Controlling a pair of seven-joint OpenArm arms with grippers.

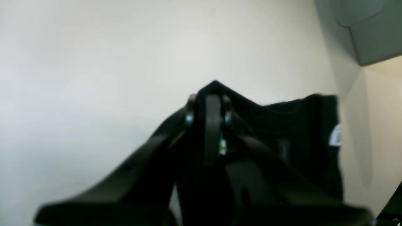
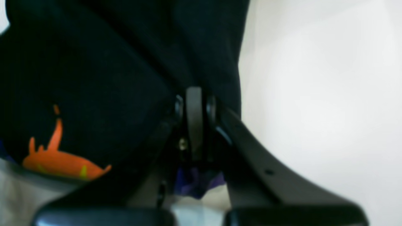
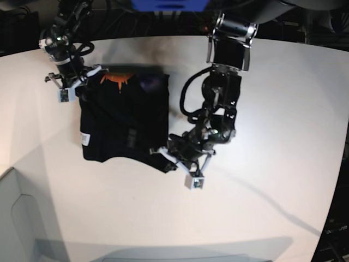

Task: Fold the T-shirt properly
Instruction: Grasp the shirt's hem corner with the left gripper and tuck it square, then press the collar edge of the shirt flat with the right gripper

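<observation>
Left gripper (image 1: pixel 209 103) pinched shut on a black corner of the T-shirt (image 3: pixel 124 123), cloth peak poking up just past the fingertips in the left wrist view; in the base view sits at the shirt's lower right corner, toward the middle of the table (image 3: pixel 272 164). Right gripper (image 2: pixel 194 103) clamped down on black cloth too, orange print (image 2: pixel 59 160) hanging beside it and a bit of purple showing below the jaws; in the base view at the shirt's upper left corner, near the table's far left edge. Shirt already a compact dark rectangle lying on the left half of the table, white label (image 3: pixel 85 138) at its left edge, orange print (image 3: pixel 115 79) peeking at the far edge. Looks like a diagonal two-corner hold, probably for the next fold or a lift-and-flatten. To do it well: lift both corners together and level, keep light tension across the diagonal so no layer slips, avoid yanking one side ahead of the other. Check all layers are caught at the left corner, can't tell from here how many are in the pinch. Lay down edge to edge, lower flat, release only once cloth is fully resting. Risk: bunching at the lower right corner, where the hem already looks puckered.
</observation>
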